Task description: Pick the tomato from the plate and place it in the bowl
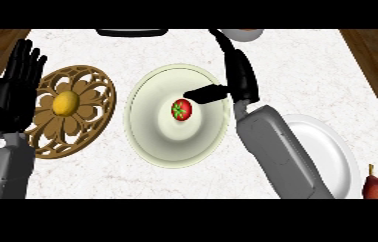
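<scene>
Tomato (181,109) in bowl (151,136) (plate (328,151) at right).

Glossy tomato (181,109), matt cream bowl (148,131), wood trivet (96,93), marble-look counter (111,176).

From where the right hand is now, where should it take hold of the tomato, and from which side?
Probably from above, closing across the tomato's round red sides. It sits alone, green stem up, in the middle of the pale dish, so nothing blocks either side. The right hand hangs just to its right, thumb pointing at it.
</scene>
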Robot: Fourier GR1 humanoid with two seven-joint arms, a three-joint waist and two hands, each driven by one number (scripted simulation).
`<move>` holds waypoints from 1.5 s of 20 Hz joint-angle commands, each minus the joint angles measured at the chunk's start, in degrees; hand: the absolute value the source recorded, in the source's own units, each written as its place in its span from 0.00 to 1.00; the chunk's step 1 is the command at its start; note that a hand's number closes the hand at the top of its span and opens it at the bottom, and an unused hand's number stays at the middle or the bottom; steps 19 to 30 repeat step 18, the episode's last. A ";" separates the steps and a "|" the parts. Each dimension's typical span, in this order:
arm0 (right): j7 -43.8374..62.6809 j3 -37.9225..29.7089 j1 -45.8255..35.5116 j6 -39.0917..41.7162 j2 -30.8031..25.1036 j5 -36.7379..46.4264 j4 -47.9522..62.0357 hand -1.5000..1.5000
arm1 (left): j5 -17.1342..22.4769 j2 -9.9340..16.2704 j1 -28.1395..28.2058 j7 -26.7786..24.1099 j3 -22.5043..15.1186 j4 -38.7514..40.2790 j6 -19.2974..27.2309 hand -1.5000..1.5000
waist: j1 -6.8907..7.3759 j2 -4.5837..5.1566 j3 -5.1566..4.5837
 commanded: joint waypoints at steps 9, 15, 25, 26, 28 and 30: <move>-14.70 -21.00 8.47 8.77 -14.02 -17.37 -2.13 0.00 | 0.76 -0.51 1.88 2.14 0.04 -3.71 -0.01 0.50 | 0.01 -0.09 0.05; -22.21 -28.63 14.15 19.65 -21.33 -25.52 -0.54 0.00 | -1.19 -2.43 2.44 0.10 -1.36 -2.98 1.21 0.50 | -0.33 -0.07 0.02; -22.32 -31.35 14.68 24.66 -24.57 -28.49 0.66 0.00 | 0.10 -0.48 3.86 1.72 0.24 -5.04 -0.27 0.50 | -0.11 -0.18 0.00; -22.32 -31.35 14.68 24.66 -24.57 -28.49 0.66 0.00 | 0.10 -0.48 3.86 1.72 0.24 -5.04 -0.27 0.50 | -0.11 -0.18 0.00; -22.32 -31.35 14.68 24.66 -24.57 -28.49 0.66 0.00 | 0.10 -0.48 3.86 1.72 0.24 -5.04 -0.27 0.50 | -0.11 -0.18 0.00; -22.32 -31.35 14.68 24.66 -24.57 -28.49 0.66 0.00 | 0.10 -0.48 3.86 1.72 0.24 -5.04 -0.27 0.50 | -0.11 -0.18 0.00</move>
